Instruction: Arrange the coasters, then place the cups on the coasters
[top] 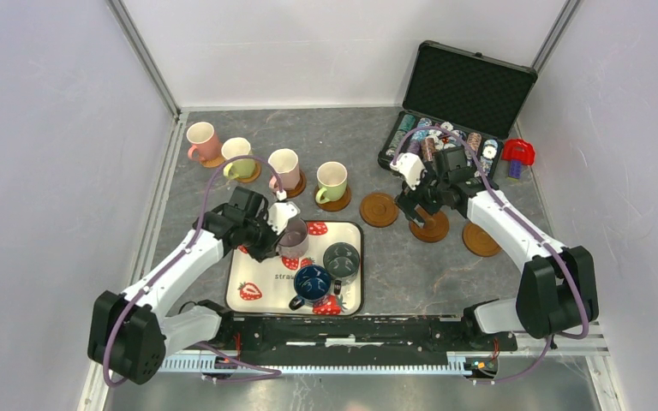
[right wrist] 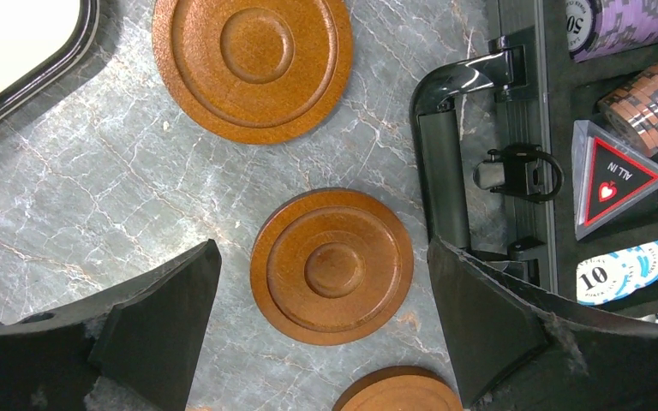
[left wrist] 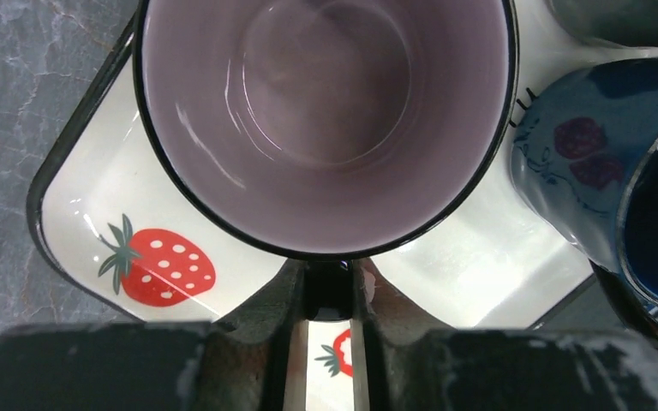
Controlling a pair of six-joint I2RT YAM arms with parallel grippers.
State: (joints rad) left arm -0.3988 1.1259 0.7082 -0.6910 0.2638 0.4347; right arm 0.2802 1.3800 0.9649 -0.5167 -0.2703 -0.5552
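The mauve cup [top: 293, 240] is over the tray's back left part, and my left gripper [top: 274, 229] is shut on its dark handle [left wrist: 327, 291]. The cup's mouth [left wrist: 326, 120] fills the left wrist view; I cannot tell whether it is lifted. A dark blue cup [top: 313, 282] and a grey-green cup [top: 341, 259] stand on the tray. Farther back, several cups stand in a row on coasters, from pink [top: 201, 141] to pale green [top: 332, 180]. Three bare coasters [top: 379, 209] [top: 433, 229] [top: 481, 240] lie to the right. My right gripper [right wrist: 321, 261] hangs open over the middle coaster [right wrist: 332, 267].
The white strawberry-print tray [top: 253, 287] lies in front of the left arm. An open black case of poker chips [top: 454, 111] stands at the back right, its handle [right wrist: 445, 163] close to my right finger. A red object [top: 518, 154] sits beside it. Walls close in on both sides.
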